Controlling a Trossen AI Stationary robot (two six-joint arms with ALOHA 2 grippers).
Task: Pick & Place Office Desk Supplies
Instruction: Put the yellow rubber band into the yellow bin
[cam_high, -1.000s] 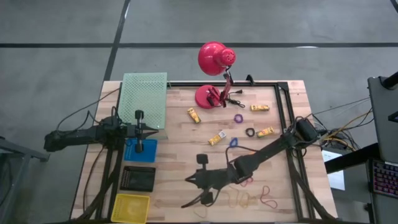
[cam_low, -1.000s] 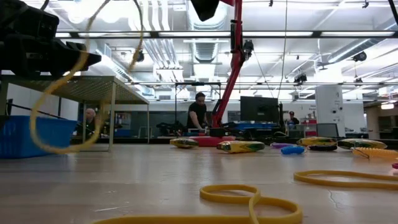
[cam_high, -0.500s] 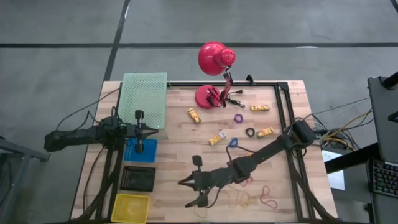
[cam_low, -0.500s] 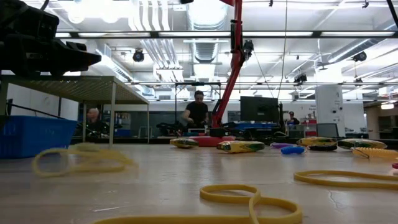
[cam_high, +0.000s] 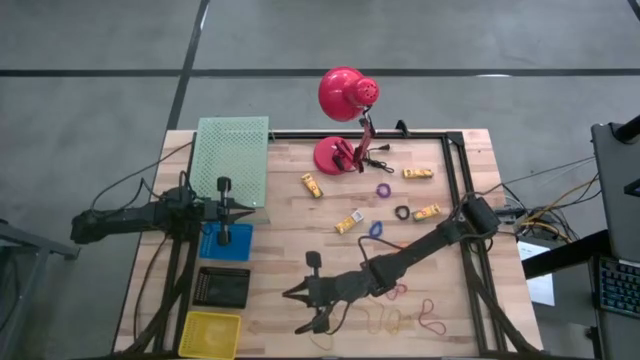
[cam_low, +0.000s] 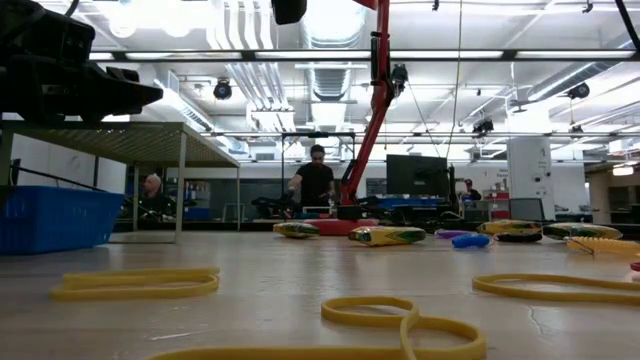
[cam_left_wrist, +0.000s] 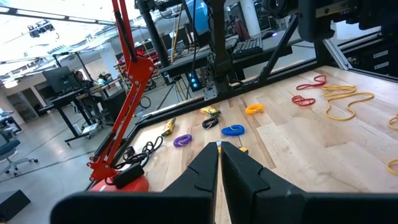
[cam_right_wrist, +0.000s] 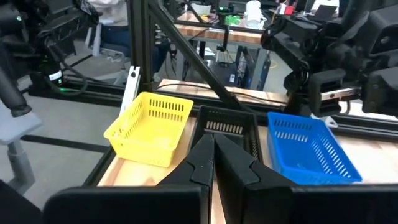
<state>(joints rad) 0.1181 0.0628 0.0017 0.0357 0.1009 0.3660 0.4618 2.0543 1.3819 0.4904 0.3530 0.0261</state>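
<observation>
My right gripper (cam_high: 292, 294) hovers shut over the table's near middle, pointing toward the left edge, with nothing between its fingers (cam_right_wrist: 213, 138). Below it a yellow rubber band (cam_low: 135, 283) lies flat on the wood. More yellow bands (cam_high: 388, 320) and red bands (cam_high: 430, 318) lie near the front right. Yellow rectangular pieces (cam_high: 312, 185) (cam_high: 427, 211), a purple ring (cam_high: 383, 189), a black ring (cam_high: 402, 212) and a blue ring (cam_high: 375, 228) lie mid-table. My left gripper (cam_high: 252, 208) waits shut at the left, over the bins.
A red desk lamp (cam_high: 345, 100) stands at the far edge. Along the left side sit a green mesh tray (cam_high: 232, 160), a blue bin (cam_right_wrist: 308, 146), a black bin (cam_right_wrist: 225, 124) and a yellow bin (cam_right_wrist: 152, 127). A black frame rail (cam_high: 462, 200) runs along the right. People show beyond the table.
The yellow rubber band that hung looped high over the table's left has fallen and now lies flat on the wood. My right gripper has moved a little toward the table's left edge and tipped its fingers upward, staying shut.
</observation>
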